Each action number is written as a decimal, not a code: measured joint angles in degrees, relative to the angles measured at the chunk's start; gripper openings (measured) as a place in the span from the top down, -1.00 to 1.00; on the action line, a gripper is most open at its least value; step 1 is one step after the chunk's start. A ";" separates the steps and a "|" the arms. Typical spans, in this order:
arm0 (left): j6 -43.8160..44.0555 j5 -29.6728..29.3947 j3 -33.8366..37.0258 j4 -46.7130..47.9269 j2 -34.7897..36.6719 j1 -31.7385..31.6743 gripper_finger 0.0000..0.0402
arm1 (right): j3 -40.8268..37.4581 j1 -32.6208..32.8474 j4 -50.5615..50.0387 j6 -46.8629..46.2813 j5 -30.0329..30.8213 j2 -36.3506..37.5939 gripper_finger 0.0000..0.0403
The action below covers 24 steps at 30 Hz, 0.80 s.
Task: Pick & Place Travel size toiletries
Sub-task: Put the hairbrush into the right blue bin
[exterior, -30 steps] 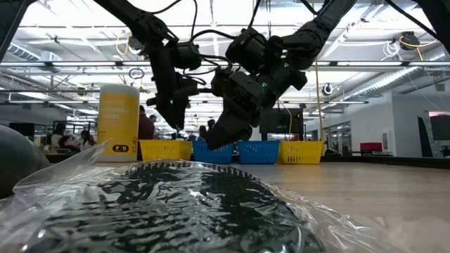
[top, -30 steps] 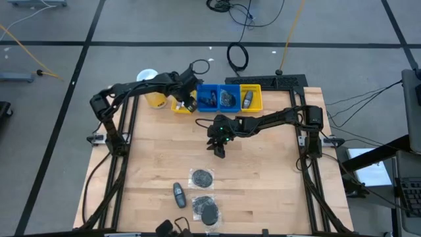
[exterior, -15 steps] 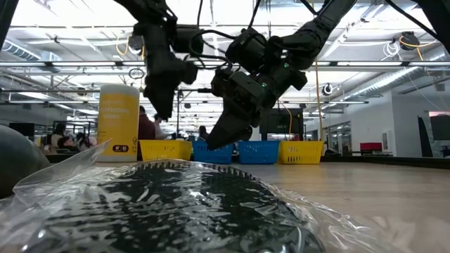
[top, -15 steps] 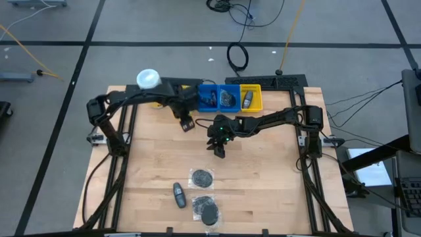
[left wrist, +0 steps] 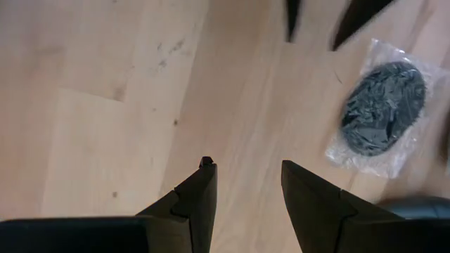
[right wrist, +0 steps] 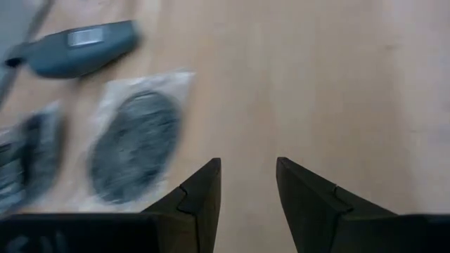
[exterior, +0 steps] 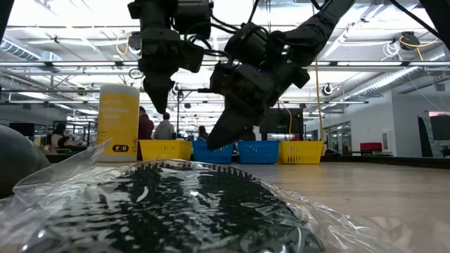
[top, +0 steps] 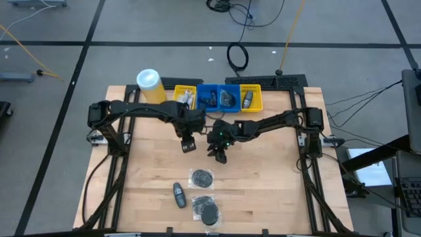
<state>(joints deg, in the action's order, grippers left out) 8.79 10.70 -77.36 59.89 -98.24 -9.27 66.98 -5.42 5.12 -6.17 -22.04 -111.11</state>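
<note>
Hovering with fingers parted and holding nothing, left gripper (top: 188,146) over bare pale wood of the table (top: 263,191), just beside right gripper (top: 220,157), also spread and empty. Lying nearer the table's front edge than both claws: one black round puff (top: 202,176) in clear wrap, a second wrapped puff (top: 208,211) beyond it, and a dark grey oval bottle (top: 178,194) beside them. Sitting behind the claws at the far edge: a yellow bin (top: 185,96) with small white items, two blue bins (top: 219,97), another yellow bin (top: 250,98) with a dark bottle, and a tall yellow canister (top: 150,85) to the left arm's side. Showing in the low view behind the table: an open hall with ceiling lights, and people (exterior: 145,126) standing far off.
</note>
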 joint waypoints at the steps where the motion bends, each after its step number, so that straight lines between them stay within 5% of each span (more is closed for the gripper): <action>1: 0.45 -0.54 0.00 0.00 0.00 0.72 0.22 | 0.00 0.39 -0.02 0.10 -1.47 0.00 0.36; 11: 2.26 -2.69 0.00 -0.10 0.00 7.38 0.22 | 0.00 7.13 -6.26 7.13 -4.08 0.00 0.36; 17: 3.10 -5.44 0.00 -0.24 0.00 10.32 0.22 | 0.00 11.58 -10.35 11.20 3.81 0.00 0.35; 24: 4.02 -6.88 0.00 -1.22 0.00 11.94 0.22 | 0.00 17.55 -9.99 17.22 21.88 0.00 0.35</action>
<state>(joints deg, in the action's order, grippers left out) 12.81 3.81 -77.36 58.67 -98.24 2.68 66.98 12.13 -4.87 11.05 -0.16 -111.11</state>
